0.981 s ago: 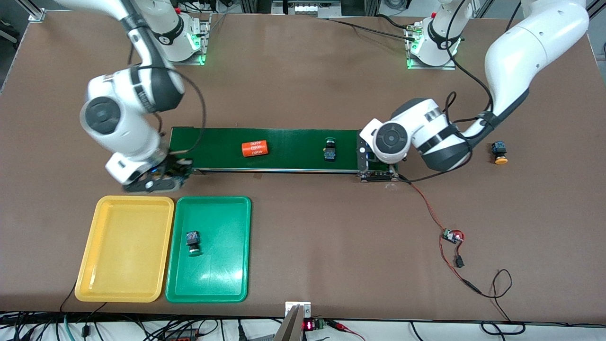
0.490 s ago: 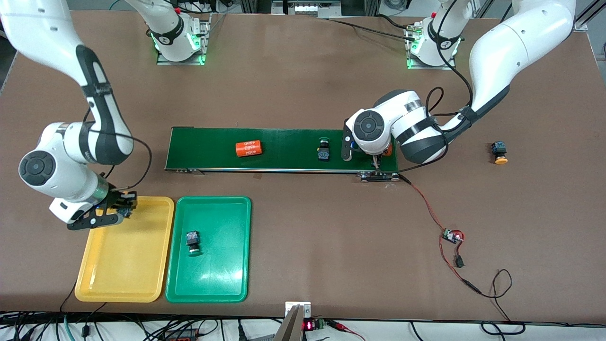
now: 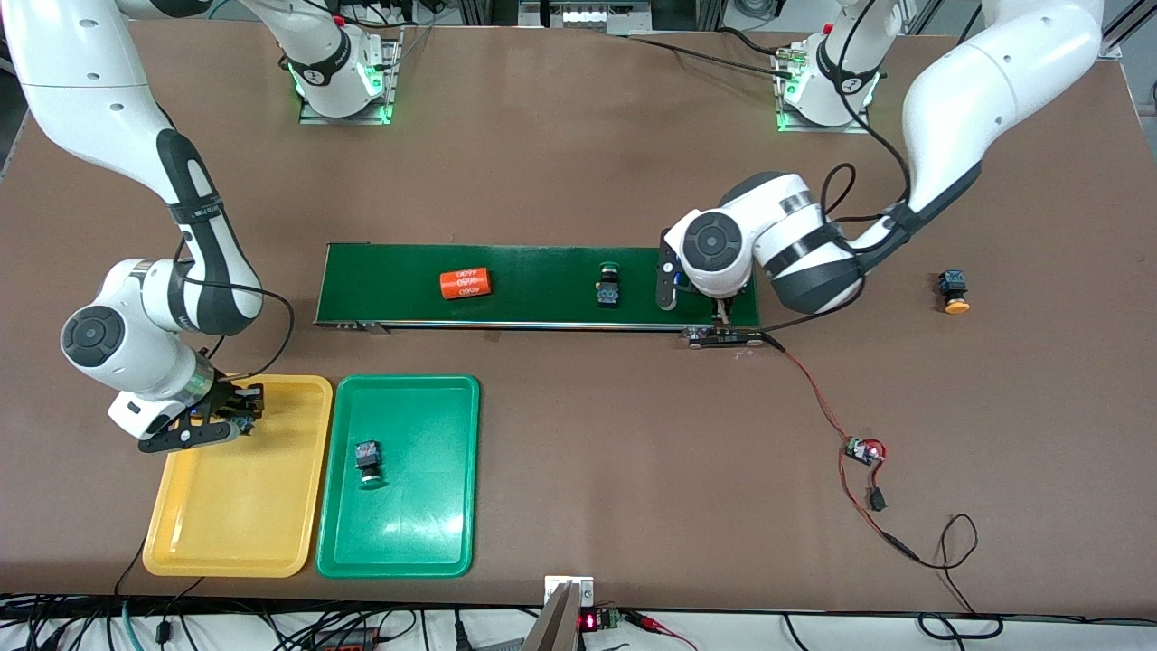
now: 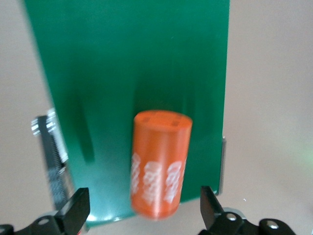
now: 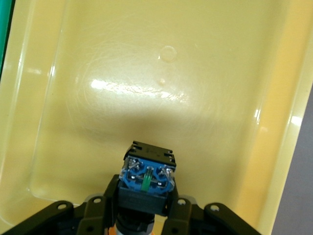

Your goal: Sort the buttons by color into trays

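Note:
My right gripper (image 3: 228, 418) is shut on a button (image 5: 146, 177) with a blue-and-black body and holds it over the yellow tray (image 3: 244, 506), at the corner nearest the conveyor; the tray (image 5: 161, 83) is bare below it. A green-capped button (image 3: 367, 461) lies in the green tray (image 3: 416, 524). Another green-capped button (image 3: 609, 283) rides on the belt. A yellow-capped button (image 3: 952, 292) lies on the table toward the left arm's end. My left gripper (image 3: 719, 307) hangs open over the belt's end, its fingertips (image 4: 74, 210) on either side of an orange cylinder (image 4: 159, 166).
The dark-green conveyor belt (image 3: 542, 298) runs across the table's middle and carries a second orange cylinder (image 3: 465, 284). A small circuit board (image 3: 863, 449) with red and black wires lies nearer the front camera, below the left arm's end of the belt.
My right gripper swung from the belt's end to over the yellow tray with the button. My left gripper stayed over the belt. The cylinder and button rode toward the right arm's end.

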### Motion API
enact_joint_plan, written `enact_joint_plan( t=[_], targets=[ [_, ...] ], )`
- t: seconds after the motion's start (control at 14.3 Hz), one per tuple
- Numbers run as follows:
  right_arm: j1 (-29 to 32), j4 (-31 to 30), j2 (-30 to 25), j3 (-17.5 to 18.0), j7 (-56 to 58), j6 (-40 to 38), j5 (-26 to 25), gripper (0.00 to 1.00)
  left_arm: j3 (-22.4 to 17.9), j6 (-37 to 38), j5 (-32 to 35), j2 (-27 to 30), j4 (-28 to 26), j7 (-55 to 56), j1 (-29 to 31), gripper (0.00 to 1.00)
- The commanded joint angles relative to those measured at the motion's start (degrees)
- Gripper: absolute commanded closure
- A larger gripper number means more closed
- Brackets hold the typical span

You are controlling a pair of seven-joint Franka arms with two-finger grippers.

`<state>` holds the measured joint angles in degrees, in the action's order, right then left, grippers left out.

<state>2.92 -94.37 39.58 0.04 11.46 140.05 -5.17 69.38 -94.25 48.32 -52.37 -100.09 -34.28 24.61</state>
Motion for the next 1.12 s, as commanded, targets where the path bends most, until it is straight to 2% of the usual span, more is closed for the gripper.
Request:
enact_joint_plan(
  t=[0.0, 0.14, 0.21, 0.28, 0.35, 0.42, 0.56, 0.77, 0.91, 1.05],
  targets=[
    [0.3, 1.0, 0.7, 0.4, 0.7, 0.1, -0.7, 0.66, 5.3, 1.7, 0.8, 1.7, -0.3, -1.9, 9.2, 0.00],
    [0.2, 1.0, 1.1, -0.1, 0.7, 0.4, -0.7, 0.66, 7.2, 6.8, 1.3, 1.7, 0.2, -1.6, 14.8, 0.00],
    [0.2, 0.9, 1.2, -0.3, 0.8, 1.4, -0.7, 0.60, 6.8, 8.1, 1.6, 1.6, 2.2, -1.9, 16.4, 0.00],
    [0.2, 1.0, 1.5, -0.6, 0.7, 2.0, -0.7, 0.49, 6.5, 9.4, 2.2, 1.7, 3.7, -1.9, 17.7, 0.00],
    [0.2, 1.0, 1.9, -0.6, 0.7, 2.4, -0.5, 0.21, 6.4, 10.4, 5.0, 1.7, 5.2, -1.9, 19.1, 0.00],
    [0.1, 1.0, 2.1, -0.7, 0.7, 2.9, -0.5, 0.00, 6.4, 10.4, 9.0, 1.6, 5.9, -1.9, 20.2, 0.00],
    [-0.1, 1.0, 2.0, -0.7, 0.4, 3.2, -0.5, 0.00, 6.5, 10.4, 14.6, 1.6, 6.5, -2.3, 22.4, 0.00],
    [-1.2, 0.8, 0.5, -0.7, -0.4, 1.5, 0.2, 0.00, 6.0, 9.4, 14.3, 0.8, 9.3, -2.9, 27.1, 0.00],
    [-2.3, 0.7, -1.6, -0.2, -5.7, -4.4, 0.3, 0.00, 4.3, 7.3, 13.4, 0.6, 10.9, -2.8, 28.5, 0.00],
    [-3.3, 0.1, -4.9, 1.8, -10.8, -12.6, 0.3, 0.00, 2.4, 6.9, 11.4, 0.6, 11.0, -1.0, 31.0, 0.00]
  ],
)
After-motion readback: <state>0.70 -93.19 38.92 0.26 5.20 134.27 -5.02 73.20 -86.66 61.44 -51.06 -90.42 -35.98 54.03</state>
